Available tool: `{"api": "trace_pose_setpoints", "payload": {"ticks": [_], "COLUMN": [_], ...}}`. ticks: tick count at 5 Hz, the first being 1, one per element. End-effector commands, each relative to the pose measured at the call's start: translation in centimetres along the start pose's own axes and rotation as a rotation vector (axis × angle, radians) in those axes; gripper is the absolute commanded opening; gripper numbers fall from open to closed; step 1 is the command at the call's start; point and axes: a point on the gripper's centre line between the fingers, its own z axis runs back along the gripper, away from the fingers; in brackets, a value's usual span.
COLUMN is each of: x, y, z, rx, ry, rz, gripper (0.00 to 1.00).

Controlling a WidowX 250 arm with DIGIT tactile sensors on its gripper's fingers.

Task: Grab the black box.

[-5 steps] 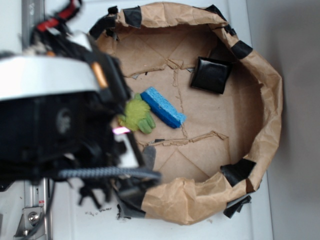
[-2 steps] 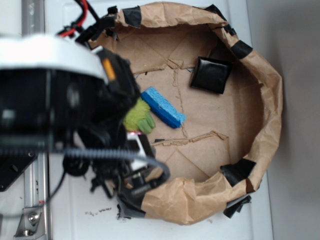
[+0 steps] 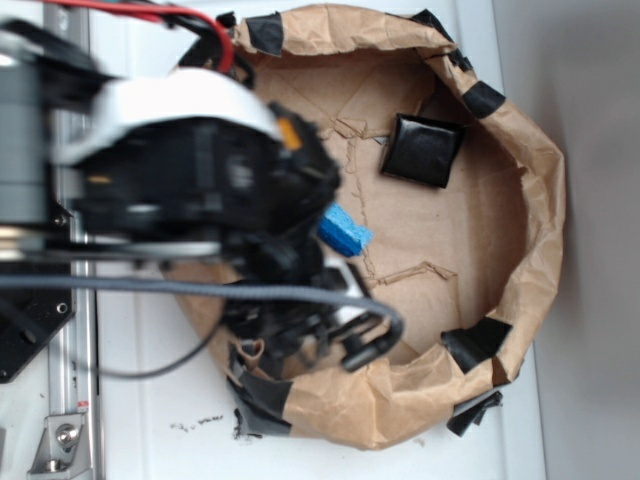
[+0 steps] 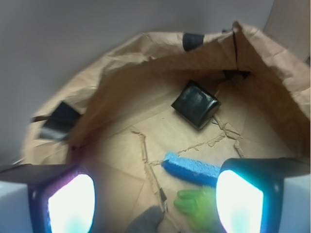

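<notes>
We are reaching with our gripper [image 4: 155, 204] spread wide and empty, above the blue sponge [image 4: 192, 170]; the black box [image 4: 195, 103] is lying ahead near the paper wall [image 4: 121, 73], needing a forward descent.

White tabletop [image 3: 140, 420], grey wall [image 4: 73, 39]; soft, even light
</notes>
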Motion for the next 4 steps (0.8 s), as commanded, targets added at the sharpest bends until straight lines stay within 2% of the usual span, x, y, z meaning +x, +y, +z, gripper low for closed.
{"api": "trace_pose_setpoints", "payload": {"ticks": [1,2,4], "x": [3.2,4.2,6.3], "y": [1.0,3.0,3.0], "z": [-2.6,-5.0,-8.1], "rx": [0.064,0.114,0.118], "ry": [-0.033,-0.044,-0.057], "rz": [0.047,0.12,0.263], "gripper": [1.0,1.0,1.0]}}
